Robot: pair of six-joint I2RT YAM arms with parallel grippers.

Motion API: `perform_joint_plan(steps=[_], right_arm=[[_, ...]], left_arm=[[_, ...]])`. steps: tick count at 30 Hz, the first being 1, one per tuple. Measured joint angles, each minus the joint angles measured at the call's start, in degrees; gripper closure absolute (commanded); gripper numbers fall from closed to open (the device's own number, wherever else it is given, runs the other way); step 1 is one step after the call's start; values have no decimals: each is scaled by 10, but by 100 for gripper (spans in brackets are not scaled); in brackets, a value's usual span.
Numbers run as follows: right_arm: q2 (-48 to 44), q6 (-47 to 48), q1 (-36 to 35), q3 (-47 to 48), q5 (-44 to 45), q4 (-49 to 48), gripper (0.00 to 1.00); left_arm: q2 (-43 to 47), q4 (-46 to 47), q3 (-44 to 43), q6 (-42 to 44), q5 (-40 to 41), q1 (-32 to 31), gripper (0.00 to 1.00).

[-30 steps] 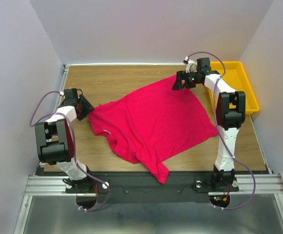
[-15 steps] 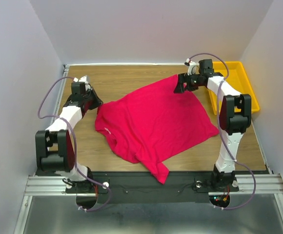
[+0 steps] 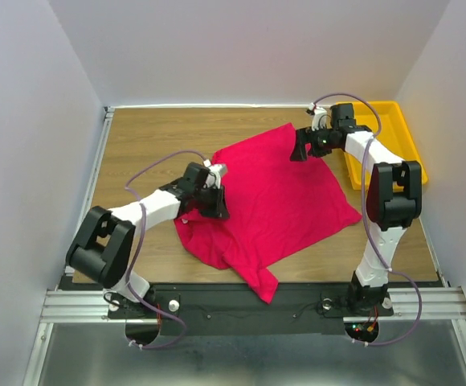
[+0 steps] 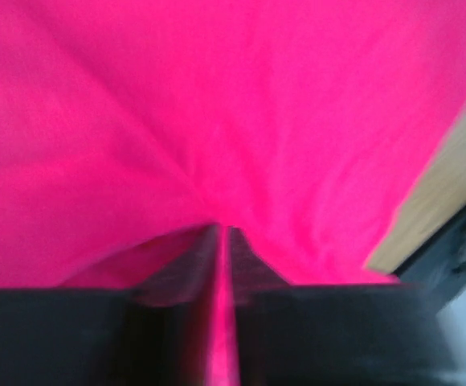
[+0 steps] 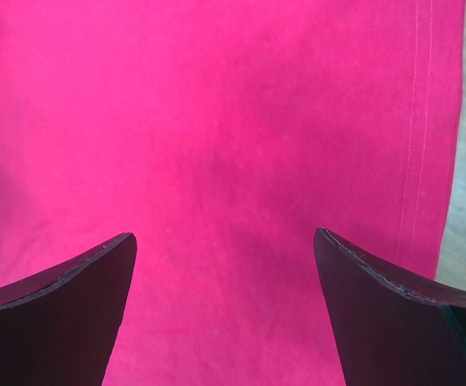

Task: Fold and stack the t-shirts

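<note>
Cloth droops over the near edge of the counter (image 3: pixel 161 137): the pink t-shirt (image 3: pixel 281 201) lies mostly spread there, long axis running from that edge toward the far right. The left hand (image 3: pixel 215 195) moves over its left side, fingers clamped on a pinch of fabric, which only the left wrist view makes plain. Farther off, the right hand (image 3: pixel 300 150) hovers over the far corner, fingers wide apart and empty; its own camera shows the stitched hem (image 5: pixel 414 121) just to the right.

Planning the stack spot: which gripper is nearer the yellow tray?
Right. The right gripper is over the t-shirt near its far corner, beside the yellow tray; the left gripper grips its left side, farther away.
</note>
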State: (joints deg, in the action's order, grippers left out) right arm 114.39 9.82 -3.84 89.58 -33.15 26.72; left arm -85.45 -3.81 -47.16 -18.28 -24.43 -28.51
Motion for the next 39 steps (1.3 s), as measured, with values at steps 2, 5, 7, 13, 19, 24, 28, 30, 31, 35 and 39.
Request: perform_joint_plan(steps=[2, 5, 7, 13, 19, 24, 28, 30, 31, 35, 39], right_arm=[[-1, 3, 2, -6, 4, 3, 2], [-5, 7, 5, -12, 7, 2, 2], [-9, 9, 5, -15, 8, 3, 2], [-12, 9, 5, -15, 8, 1, 2], [-12, 9, 5, -15, 7, 1, 2], [-12, 9, 5, -22, 3, -2, 2], [-12, 9, 5, -31, 0, -2, 2], [-12, 9, 5, -33, -1, -2, 2], [-12, 9, 5, -34, -1, -1, 2], [-12, 9, 5, -34, -2, -2, 2], [-12, 9, 5, -34, -3, -2, 2]], left_arm=[[-15, -23, 7, -7, 32, -25, 42], [17, -56, 8, -23, 107, -33, 32], [77, -68, 6, -45, 167, -21, 32], [196, -52, -5, -118, 216, 74, 33], [189, -30, 95, -185, 172, 179, 34], [150, -26, 123, -221, 141, 216, 35], [132, -6, 123, -232, 134, 219, 36], [120, 4, 123, -236, 131, 219, 37], [113, 9, 123, -238, 130, 219, 37], [94, 21, 123, -242, 125, 220, 40], [87, 30, 123, -243, 126, 222, 44]])
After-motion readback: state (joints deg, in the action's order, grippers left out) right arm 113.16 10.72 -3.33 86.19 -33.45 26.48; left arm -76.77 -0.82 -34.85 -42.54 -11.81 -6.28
